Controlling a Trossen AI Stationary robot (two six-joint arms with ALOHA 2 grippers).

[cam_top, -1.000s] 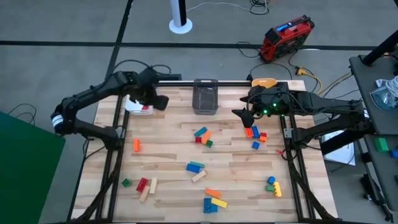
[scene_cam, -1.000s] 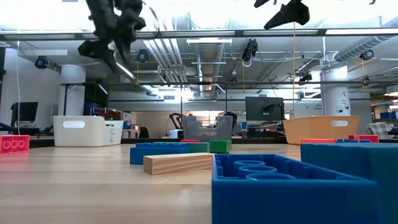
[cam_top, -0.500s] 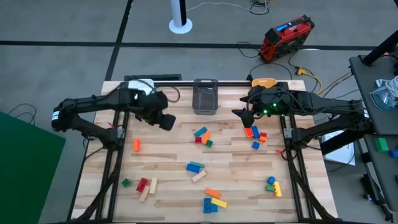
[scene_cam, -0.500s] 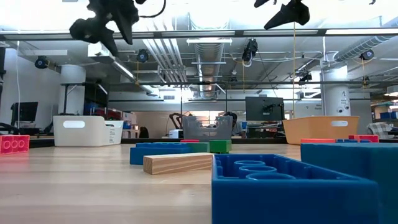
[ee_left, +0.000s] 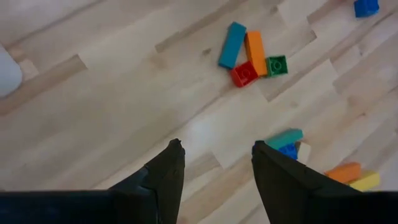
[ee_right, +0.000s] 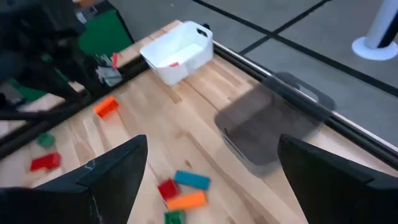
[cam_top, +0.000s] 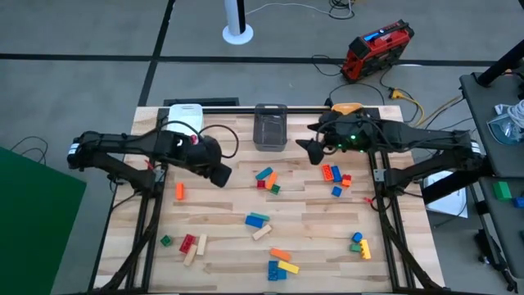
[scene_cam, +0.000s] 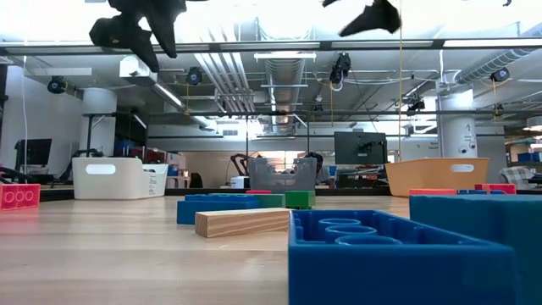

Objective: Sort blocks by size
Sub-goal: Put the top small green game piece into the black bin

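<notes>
Left gripper [ee_left: 214, 163]: your jaws stand apart, empty, above bare wood.
Blocks [ee_left: 250, 59]: scattered ahead of those jaws, none between them.
Right gripper [cam_top: 304, 148]: your fingers are spread, beside the grey bin [cam_top: 270, 129].

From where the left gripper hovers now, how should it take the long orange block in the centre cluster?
Straight down, left gripper open. Orange block lies flat, wedged between the blue bar and green cube. Pinch its two short ends, which look free; its long sides are crowded.

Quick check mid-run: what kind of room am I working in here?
Likely a robotics lab or workshop: exposed ceiling ducts, a computer monitor behind the wooden table, cables across the bare floor.
</notes>
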